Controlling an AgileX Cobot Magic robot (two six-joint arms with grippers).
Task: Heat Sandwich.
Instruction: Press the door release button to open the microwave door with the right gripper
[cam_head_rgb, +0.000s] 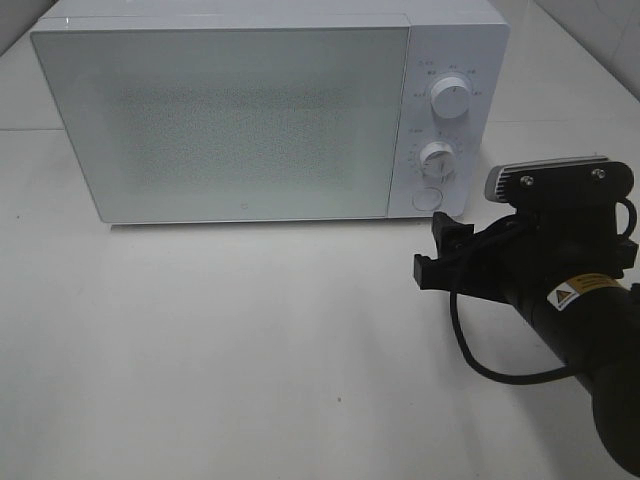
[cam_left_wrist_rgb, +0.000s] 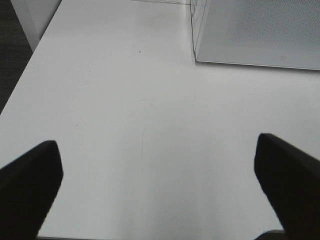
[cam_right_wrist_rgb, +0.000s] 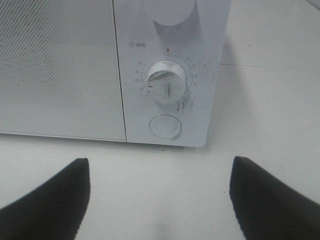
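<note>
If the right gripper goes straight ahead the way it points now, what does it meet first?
The open right gripper would probably meet the control panel of the microwave, near the round button under the lower knob. Nothing shows between them; exact height is unclear.

Lab bench (cam_head_rgb: 250, 350) with white microwave (cam_head_rgb: 230, 120)

Microwave (cam_head_rgb: 262, 112) white, door (cam_head_rgb: 200, 130) grey with fine dot mesh; dials (cam_head_rgb: 452, 100) white; bench (cam_head_rgb: 250, 350) white; right arm (cam_head_rgb: 585, 335) black, yellow warning label (cam_head_rgb: 583, 291).

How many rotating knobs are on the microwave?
2: the upper knob high at the right of the microwave; the lower knob just below it, above a round button.
</note>
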